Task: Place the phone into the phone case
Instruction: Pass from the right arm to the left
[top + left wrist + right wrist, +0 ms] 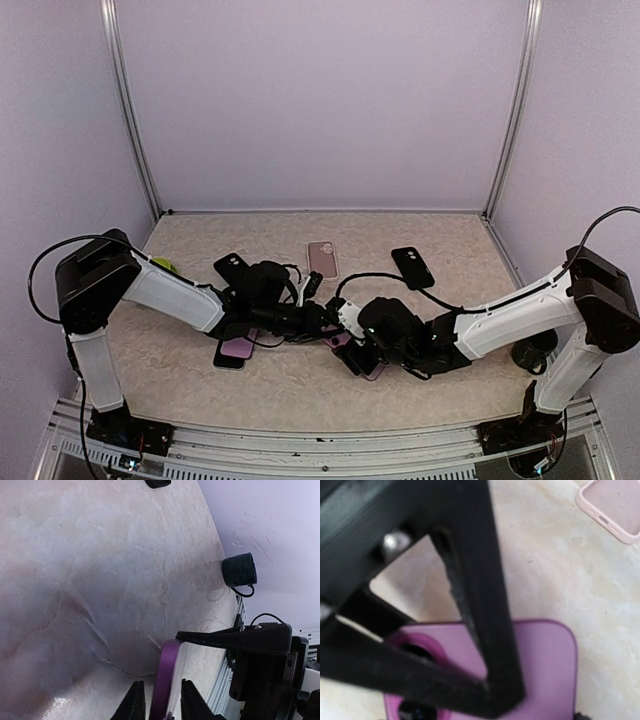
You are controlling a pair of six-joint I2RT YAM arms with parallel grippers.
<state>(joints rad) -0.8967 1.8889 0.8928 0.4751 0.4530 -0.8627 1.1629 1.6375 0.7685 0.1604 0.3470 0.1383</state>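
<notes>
So, fingers (134, 702) of the left gripper (161, 682) are closing on the thin edge of the purple phone (167, 660), edge-on at the bottom centre of the left wrist view. The fingers (475, 605) of the right gripper (360, 352) are at its side edges, but that view's too blurry, can't tell if it's gripping or loose. Both grippers meet low-centre in the overhead shot. Pink case (322, 259) lies flat on the table (450, 240), well apart, further up.

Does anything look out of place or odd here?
No spill or damage shows. The purple phone sits edge-on between the fingers of the left tool, while the pink case lies apart, farther back on the table.
</notes>
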